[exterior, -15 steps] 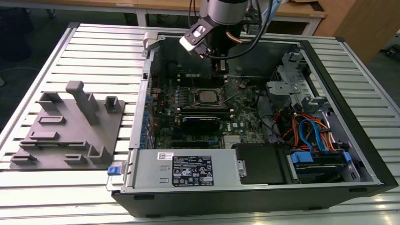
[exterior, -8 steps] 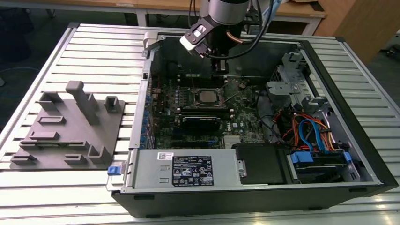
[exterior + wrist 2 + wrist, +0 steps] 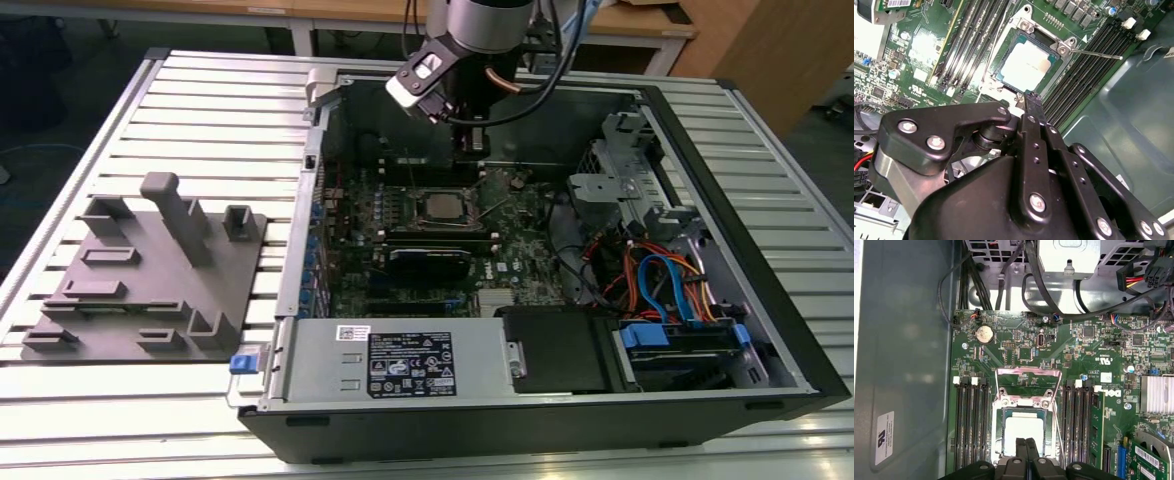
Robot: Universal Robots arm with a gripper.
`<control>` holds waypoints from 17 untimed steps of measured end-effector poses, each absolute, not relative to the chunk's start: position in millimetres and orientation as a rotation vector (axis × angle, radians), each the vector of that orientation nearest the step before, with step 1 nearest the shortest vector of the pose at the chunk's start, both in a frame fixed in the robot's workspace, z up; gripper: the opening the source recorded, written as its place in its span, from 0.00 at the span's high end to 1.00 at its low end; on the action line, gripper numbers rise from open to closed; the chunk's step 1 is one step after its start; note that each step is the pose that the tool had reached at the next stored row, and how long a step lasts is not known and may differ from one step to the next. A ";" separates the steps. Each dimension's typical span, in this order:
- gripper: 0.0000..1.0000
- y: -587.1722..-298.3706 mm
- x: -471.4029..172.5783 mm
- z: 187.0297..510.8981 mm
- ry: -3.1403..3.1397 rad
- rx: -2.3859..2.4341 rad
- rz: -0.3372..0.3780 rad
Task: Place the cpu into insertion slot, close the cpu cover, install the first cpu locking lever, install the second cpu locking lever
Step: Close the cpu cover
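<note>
1 slip is the worry: the gripper [image 3: 1026, 444], fingers clenched together on nothing, hangs just over the cpu [image 3: 1024, 430] lying flat in the insertion slot [image 3: 999, 426], and a low push could scrape it; the square chip, with no long axis, faces silver-side up, the cpu cover [image 3: 1029, 372] tilted open beyond.

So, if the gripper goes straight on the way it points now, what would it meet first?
Probably the chip in its socket: the shut gripper points at its edge. Depth is unclear, so the socket's rim is possible too.
</note>
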State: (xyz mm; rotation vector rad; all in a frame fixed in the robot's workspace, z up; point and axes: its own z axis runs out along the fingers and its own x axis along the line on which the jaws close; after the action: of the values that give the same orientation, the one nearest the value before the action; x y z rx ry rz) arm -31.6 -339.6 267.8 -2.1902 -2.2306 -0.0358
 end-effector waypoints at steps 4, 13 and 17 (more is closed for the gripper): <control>0.90 -339.6 -29.9 267.8 -2.231 -2.190 -0.036; 0.90 -339.6 -26.6 267.8 -2.231 -2.190 -0.036; 0.90 -339.6 -25.3 267.8 -2.231 -2.190 -0.036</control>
State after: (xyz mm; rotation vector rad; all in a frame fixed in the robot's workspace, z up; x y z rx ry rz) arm -25.3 -339.6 267.8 -2.1903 -2.2306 -0.0358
